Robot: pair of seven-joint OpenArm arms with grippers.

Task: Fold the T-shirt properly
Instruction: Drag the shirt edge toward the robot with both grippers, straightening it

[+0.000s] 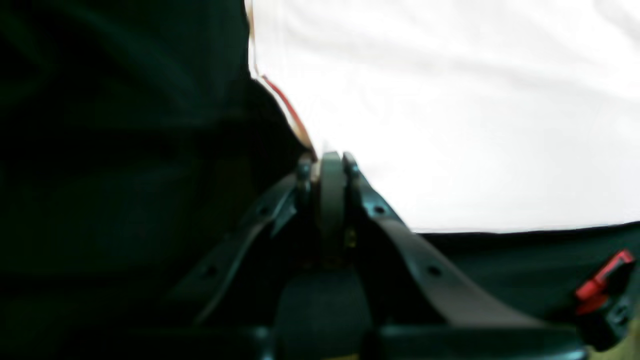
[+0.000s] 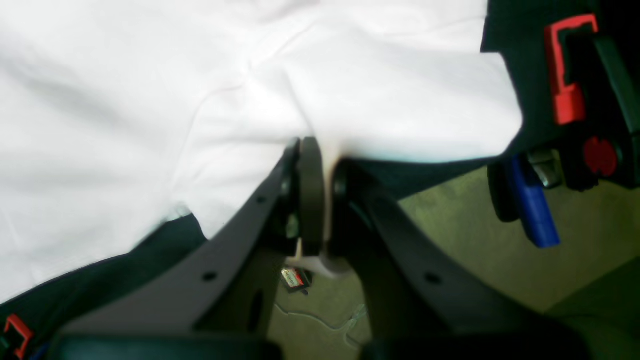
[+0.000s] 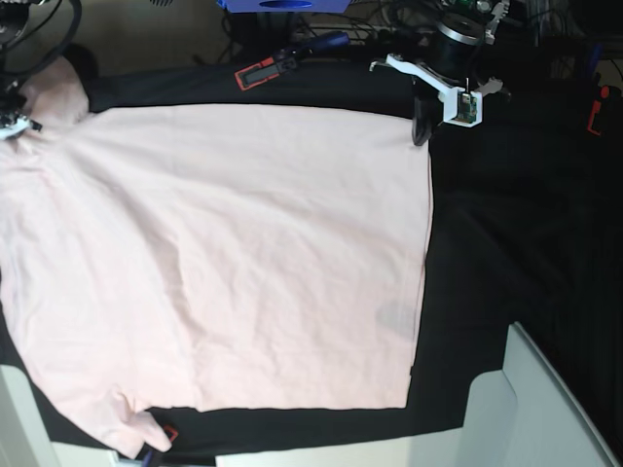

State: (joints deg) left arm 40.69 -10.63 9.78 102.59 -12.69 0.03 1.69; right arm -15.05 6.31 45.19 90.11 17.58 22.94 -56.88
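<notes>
Spread nearly flat across the black table cloth (image 3: 506, 253), plain side up: a large pale pink short-sleeved cotton T-shirt (image 3: 224, 253), filling the left and centre of the base view, straight hem edge running down the middle right, one sleeve trailing off the lower left corner. Soft, faintly creased fabric, with a small darker smudge near the lower right hem. No lettering readable on the visible side.

At upper centre right of the base view, the left gripper (image 1: 327, 162), black with a white camera bracket, clamped tight on the shirt's top hem corner; thin reddish stitching along that edge in the left wrist view. At the far upper left, the right gripper (image 2: 320, 160), pinched closed on a fold of pink cloth near the sleeve, a strip of fabric squeezed between its dark fingers (image 2: 310, 195).

Around the table edge: a red-and-black clamp (image 3: 263, 71) along the top, another red clamp (image 3: 594, 110) at the upper right edge, a blue-handled tool (image 2: 532, 205) beside a red clamp (image 2: 567, 65) in the right wrist view, olive-green floor (image 2: 500, 240) below. White panel (image 3: 526, 409) at the lower right corner. Nothing lying on the shirt itself.
</notes>
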